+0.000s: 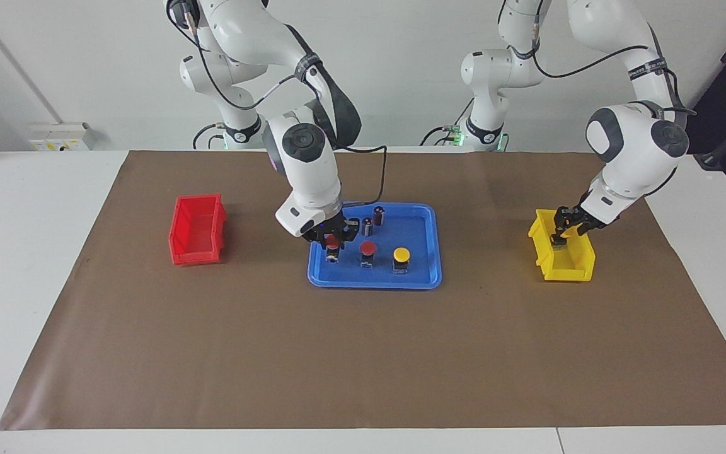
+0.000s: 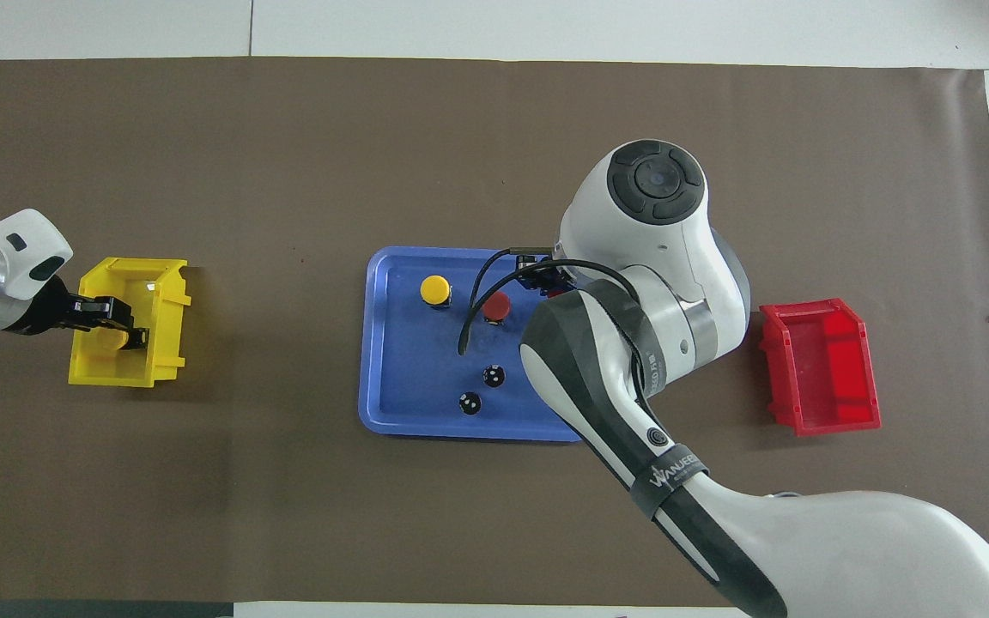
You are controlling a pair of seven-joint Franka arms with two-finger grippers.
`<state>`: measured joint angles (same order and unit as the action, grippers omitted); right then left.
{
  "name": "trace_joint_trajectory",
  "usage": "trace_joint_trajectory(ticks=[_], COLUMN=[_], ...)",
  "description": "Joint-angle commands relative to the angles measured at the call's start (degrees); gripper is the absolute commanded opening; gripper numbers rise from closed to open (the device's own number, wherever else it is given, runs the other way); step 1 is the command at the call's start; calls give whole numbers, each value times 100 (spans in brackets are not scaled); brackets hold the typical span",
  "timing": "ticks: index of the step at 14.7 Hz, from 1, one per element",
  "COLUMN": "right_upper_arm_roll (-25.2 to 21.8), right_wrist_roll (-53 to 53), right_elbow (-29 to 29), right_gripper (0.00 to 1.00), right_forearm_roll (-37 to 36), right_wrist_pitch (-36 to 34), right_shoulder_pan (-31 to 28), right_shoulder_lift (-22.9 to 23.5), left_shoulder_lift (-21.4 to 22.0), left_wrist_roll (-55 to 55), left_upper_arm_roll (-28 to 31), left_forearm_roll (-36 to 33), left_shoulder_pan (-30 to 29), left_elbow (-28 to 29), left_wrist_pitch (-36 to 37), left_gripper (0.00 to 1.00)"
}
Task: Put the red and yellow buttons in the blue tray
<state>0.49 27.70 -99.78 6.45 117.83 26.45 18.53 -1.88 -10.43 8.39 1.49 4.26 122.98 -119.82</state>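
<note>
Red button (image 1: 333, 243) in right claw (image 1: 333, 239) (over tray (image 1: 423, 277))

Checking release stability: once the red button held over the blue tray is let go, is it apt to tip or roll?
The red button in the right hand looks top-heavy, a wide round cap on a narrow black base, so it may tip. On its side, it would probably roll in a short arc. The blue tray has a low rim that should contain it.
</note>
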Motion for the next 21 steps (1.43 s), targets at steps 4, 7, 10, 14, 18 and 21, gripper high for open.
trace_joint_trajectory(ticks=[4,7,10,14,18,21], right_upper_arm_roll=[-23,-23,-84,-111,-119,-111], right_wrist_roll=[-72,-72,-63,-81,-588,-1607], right_elbow=[-639,-631,-211,1088,1892,1918], right_gripper=[17,93,100,100,100,100], right_forearm_roll=[120,111,15,-908,-909,-856], right_wrist_pitch=[574,513,111,-1688,-3019,-3591], right_shoulder_pan=[97,97,-34,-648,-1316,-2063], right_shoulder_lift=[-113,-131,-262,-623,-999,-1334], left_shoulder_lift=[276,319,311,110,-206,-480], left_wrist_roll=[-91,-91,-100,66,882,2216], left_upper_arm_roll=[-31,-31,-31,-31,-48,-83], left_forearm_roll=[-88,-88,-88,-97,-481,-379], left_shoulder_pan=[-127,-127,-136,-48,548,1259], left_elbow=[603,709,692,-78,-1843,-2297], left_wrist_pitch=[-603,-701,-692,112,1519,1472], left_gripper=[59,59,20,1,1,1])
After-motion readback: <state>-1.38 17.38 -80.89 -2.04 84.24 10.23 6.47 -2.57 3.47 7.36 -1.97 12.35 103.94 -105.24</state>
